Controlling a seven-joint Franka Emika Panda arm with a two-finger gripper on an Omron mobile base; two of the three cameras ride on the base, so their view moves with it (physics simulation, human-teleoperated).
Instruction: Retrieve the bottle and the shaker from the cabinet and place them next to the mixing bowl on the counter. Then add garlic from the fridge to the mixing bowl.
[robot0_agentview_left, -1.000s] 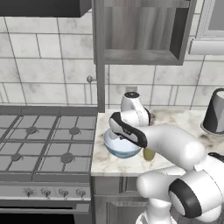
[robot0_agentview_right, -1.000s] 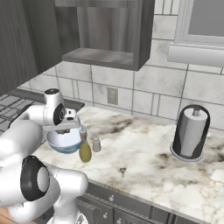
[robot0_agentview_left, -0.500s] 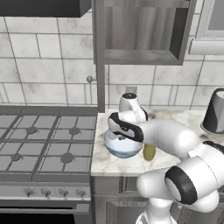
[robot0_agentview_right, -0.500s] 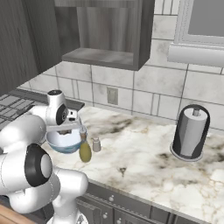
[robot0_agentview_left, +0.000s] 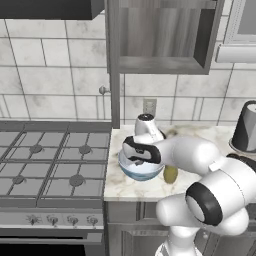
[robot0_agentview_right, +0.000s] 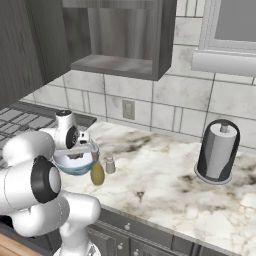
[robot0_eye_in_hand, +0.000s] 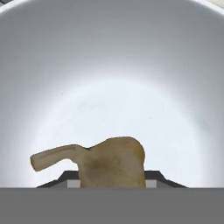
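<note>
My gripper (robot0_eye_in_hand: 112, 180) is shut on the garlic (robot0_eye_in_hand: 111, 162), a tan bulb with a stubby stem pointing left. It hangs just above the pale inside of the mixing bowl (robot0_eye_in_hand: 113, 65). In the base views my hand reaches down into the bluish mixing bowl (robot0_agentview_left: 141, 172) (robot0_agentview_right: 71, 164) at the counter's left end. The gripper (robot0_agentview_left: 138, 160) (robot0_agentview_right: 83, 150) is largely hidden by the wrist and the bowl rim. The olive bottle (robot0_agentview_left: 170, 174) (robot0_agentview_right: 97, 173) stands right beside the bowl. A small grey shaker (robot0_agentview_right: 110, 165) stands just beyond the bottle.
A gas stove (robot0_agentview_left: 50, 162) adjoins the counter on the left. The open wall cabinet (robot0_agentview_left: 160, 35) (robot0_agentview_right: 120, 35) hangs above the bowl. A dark paper towel holder (robot0_agentview_right: 216, 152) (robot0_agentview_left: 245, 127) stands far right on the marble counter (robot0_agentview_right: 165, 185).
The hand has stayed over the bowl with the garlic in it, settling slightly. The arm's elbow has risen slightly.
</note>
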